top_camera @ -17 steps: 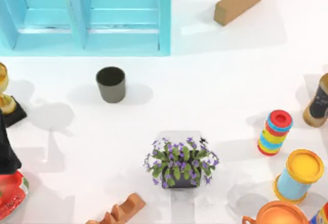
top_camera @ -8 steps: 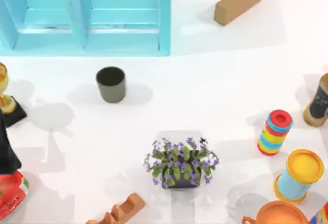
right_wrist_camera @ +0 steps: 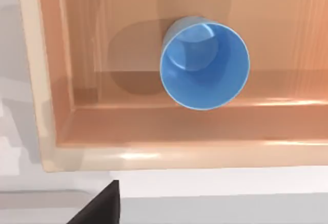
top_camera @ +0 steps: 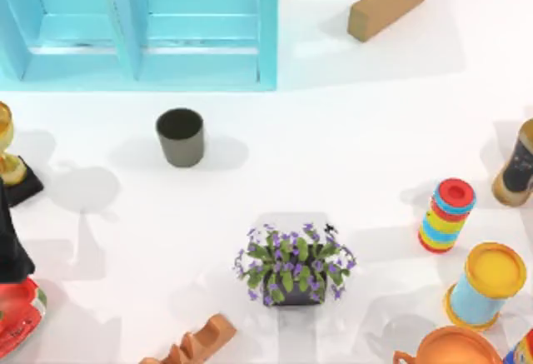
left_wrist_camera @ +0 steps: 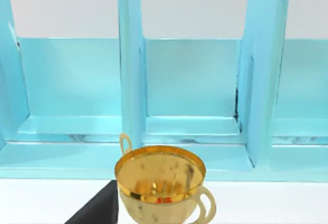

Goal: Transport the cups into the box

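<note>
The dark olive-grey cup (top_camera: 180, 137) stands upright and alone on the white table, just in front of the box (top_camera: 266, 39). The box is large and light cyan, with upright walls and a middle divider (left_wrist_camera: 132, 80). In the right wrist view the bright blue cup (right_wrist_camera: 205, 65) stands upright, seen from above, inside a peach-orange walled tray (right_wrist_camera: 46, 80). A dark piece of my left gripper (left_wrist_camera: 95, 211) shows at the edge of the left wrist view, facing the box over a gold trophy (left_wrist_camera: 160, 180). A like piece of my right gripper (right_wrist_camera: 100, 206) shows near the tray's rim.
The gold trophy (top_camera: 7, 156) and a red object (top_camera: 17, 318) sit at the left edge. A flower pot (top_camera: 293, 266) stands front centre, a tan block (top_camera: 388, 2) back right. A striped cylinder (top_camera: 447, 214), a yellow-lidded can (top_camera: 487, 285) and an orange pot (top_camera: 450, 349) crowd the right.
No object on the table has moved. Only faint shadows near the front shift a little.
</note>
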You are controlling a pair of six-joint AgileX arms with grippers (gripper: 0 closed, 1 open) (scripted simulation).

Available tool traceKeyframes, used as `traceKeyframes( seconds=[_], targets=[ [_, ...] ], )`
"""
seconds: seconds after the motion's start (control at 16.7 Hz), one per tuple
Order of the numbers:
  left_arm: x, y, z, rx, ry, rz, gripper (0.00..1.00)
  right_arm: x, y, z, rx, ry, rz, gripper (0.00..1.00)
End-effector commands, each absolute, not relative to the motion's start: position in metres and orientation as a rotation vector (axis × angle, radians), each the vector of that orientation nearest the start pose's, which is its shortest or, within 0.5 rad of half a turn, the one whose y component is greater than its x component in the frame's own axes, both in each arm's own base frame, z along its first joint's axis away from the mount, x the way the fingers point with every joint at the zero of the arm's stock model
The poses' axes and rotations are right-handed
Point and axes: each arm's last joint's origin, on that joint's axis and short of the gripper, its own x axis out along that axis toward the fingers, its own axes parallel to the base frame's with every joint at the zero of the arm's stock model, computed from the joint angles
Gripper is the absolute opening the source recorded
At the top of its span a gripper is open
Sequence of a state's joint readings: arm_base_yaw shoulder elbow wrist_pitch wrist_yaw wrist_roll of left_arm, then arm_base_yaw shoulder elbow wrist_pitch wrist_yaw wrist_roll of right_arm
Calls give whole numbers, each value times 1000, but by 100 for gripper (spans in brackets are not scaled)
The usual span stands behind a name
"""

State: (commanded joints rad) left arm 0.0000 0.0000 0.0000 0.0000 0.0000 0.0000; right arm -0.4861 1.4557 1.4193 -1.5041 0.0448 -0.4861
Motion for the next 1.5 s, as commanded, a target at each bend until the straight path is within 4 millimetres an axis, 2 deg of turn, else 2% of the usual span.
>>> traceKeyframes(
  seconds=[0.12,0.24,0.36,0.48,0.6,0.72,0.9,1.02,1.2,1.32,1.5],
  targets=[
    [106,-1,160,0,0,0,100,222,-112,315,-43,1564,-46,100],
    [106,-1,160,0,0,0,100,239,-106,317,-55,1563,-56,100],
    [106,-1,160,0,0,0,100,268,-90,321,-78,1551,-71,100],
    [106,-1,160,0,0,0,100,306,-59,324,-114,1524,-83,100],
    [106,-1,160,0,0,0,100,345,-10,324,-154,1482,-88,100],
    [106,-1,160,0,0,0,100,377,54,318,-185,1430,-87,100],
    [106,-1,160,0,0,0,100,402,157,297,-197,1346,-85,100],
    [106,-1,160,0,0,0,100,404,223,278,-181,1287,-80,100],
    [106,-1,160,0,0,0,100,386,312,250,-132,1196,-56,100],
    [106,-1,160,0,0,0,100,369,354,234,-86,1145,-39,100],
    [106,-1,160,0,0,0,100,347,396,217,-23,1090,-15,100]
  ],
)
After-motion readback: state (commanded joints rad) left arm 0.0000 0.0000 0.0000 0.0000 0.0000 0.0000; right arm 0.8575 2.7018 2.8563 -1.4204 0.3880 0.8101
